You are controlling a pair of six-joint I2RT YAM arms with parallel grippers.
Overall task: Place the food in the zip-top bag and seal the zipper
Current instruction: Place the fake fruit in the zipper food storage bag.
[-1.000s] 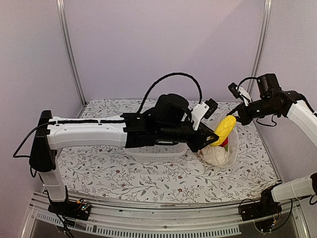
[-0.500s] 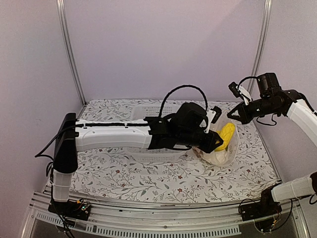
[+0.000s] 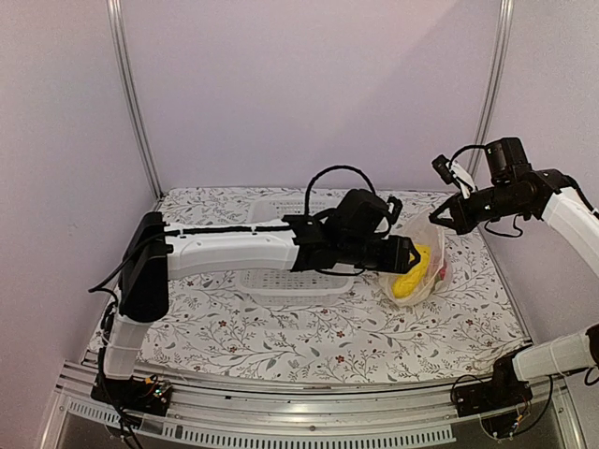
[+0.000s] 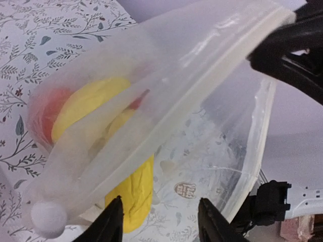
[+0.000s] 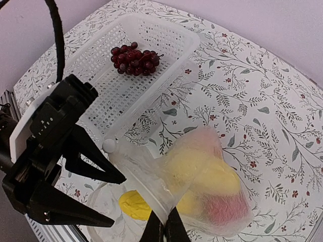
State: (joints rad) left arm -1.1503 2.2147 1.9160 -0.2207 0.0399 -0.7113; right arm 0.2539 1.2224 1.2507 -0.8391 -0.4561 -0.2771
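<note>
Our right gripper (image 5: 162, 229) clamped the bag (image 5: 137, 164) by its rim. Our left gripper (image 4: 160, 201) gaped empty near a yellow piece (image 4: 132, 189) inside.

White perforated basket (image 5: 169, 40) on floral-patterned table (image 3: 281, 337)

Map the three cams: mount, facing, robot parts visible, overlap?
Top external: above and behind the bases, facing the back wall; both arms, left gripper open at the zip-top bag, right gripper pinching its rim.
Left wrist: looks into the bag's mouth at a yellow piece; own fingertips below.
Right wrist: looks down on basket, grape bunch; own fingers below.
Shared: the bag, in all three.
</note>
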